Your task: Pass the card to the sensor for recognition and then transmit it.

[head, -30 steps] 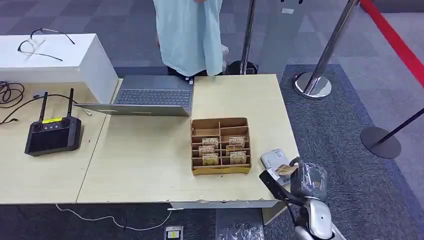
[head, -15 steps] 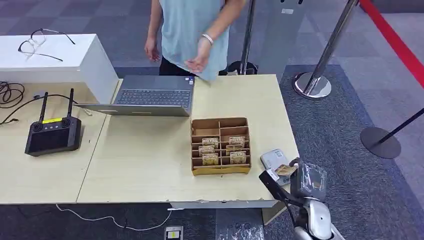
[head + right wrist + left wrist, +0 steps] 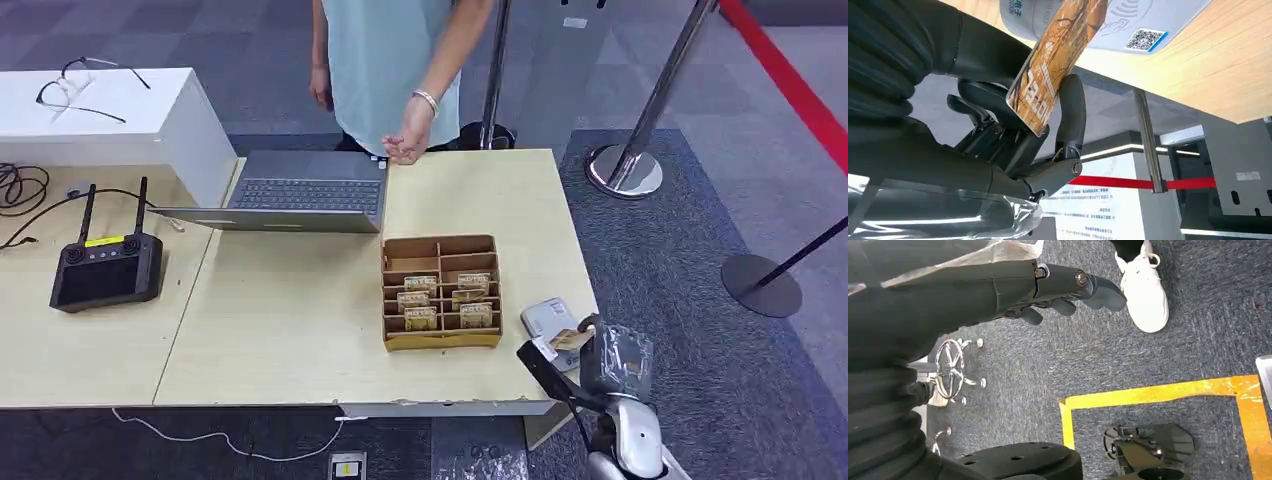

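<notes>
Orange-brown card (image 3: 1060,55) is pinched in the right hand (image 3: 585,352) and tipped over the grey sensor (image 3: 547,319) at the table's (image 3: 300,320) near right corner, presumably so it reads, while the person's hand (image 3: 408,140) waits at the far edge, probably to take it.

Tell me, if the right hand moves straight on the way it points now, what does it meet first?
Probably the grey card reader on the table corner: the right hand holds the card right beside it. Depth is unclear.
</notes>
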Available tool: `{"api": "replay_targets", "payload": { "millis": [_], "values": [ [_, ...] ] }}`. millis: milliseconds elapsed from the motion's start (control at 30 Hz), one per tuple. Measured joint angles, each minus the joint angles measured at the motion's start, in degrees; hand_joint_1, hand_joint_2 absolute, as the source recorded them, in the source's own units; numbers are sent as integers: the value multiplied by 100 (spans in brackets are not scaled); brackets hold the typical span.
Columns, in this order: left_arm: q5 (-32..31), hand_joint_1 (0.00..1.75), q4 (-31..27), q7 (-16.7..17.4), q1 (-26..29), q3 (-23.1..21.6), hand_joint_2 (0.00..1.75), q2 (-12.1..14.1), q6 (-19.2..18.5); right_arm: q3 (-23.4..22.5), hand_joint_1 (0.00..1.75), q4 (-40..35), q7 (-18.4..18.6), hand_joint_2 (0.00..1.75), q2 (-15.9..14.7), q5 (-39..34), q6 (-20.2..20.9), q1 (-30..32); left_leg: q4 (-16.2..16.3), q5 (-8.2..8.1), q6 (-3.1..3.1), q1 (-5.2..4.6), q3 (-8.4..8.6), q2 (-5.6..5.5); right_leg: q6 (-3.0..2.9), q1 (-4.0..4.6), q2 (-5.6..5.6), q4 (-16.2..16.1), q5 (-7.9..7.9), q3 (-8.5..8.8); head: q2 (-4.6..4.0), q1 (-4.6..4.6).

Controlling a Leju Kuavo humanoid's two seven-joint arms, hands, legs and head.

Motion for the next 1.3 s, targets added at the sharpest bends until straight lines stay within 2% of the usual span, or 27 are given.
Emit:
{"api": "replay_targets", "payload": {
  "millis": [467,767,933,1300],
  "values": [
    [-11,0,0,-15,0,-2,175,0,0,-7,175,-52,-11,175,4,52,0,2,0,0,0,0,-1,-1,1,0,0,0,0,0,0,0],
    [-61,0,0,-55,0,-4,175,0,-20,-39,175,-315,-11,175,-28,90,55,-39,0,0,0,-1,-5,-1,1,0,0,1,1,-2,0,-2],
    [-61,0,0,-61,2,-7,175,-7,-20,-83,175,-573,52,175,-103,107,240,-205,0,0,0,0,-4,-2,1,0,-1,0,0,-2,0,-2],
    [-59,0,0,-68,-1,-7,175,-13,-17,-96,175,-809,52,175,-175,107,265,-225,0,0,0,0,-6,-2,1,0,-1,0,0,-4,0,0]
  ]
}}
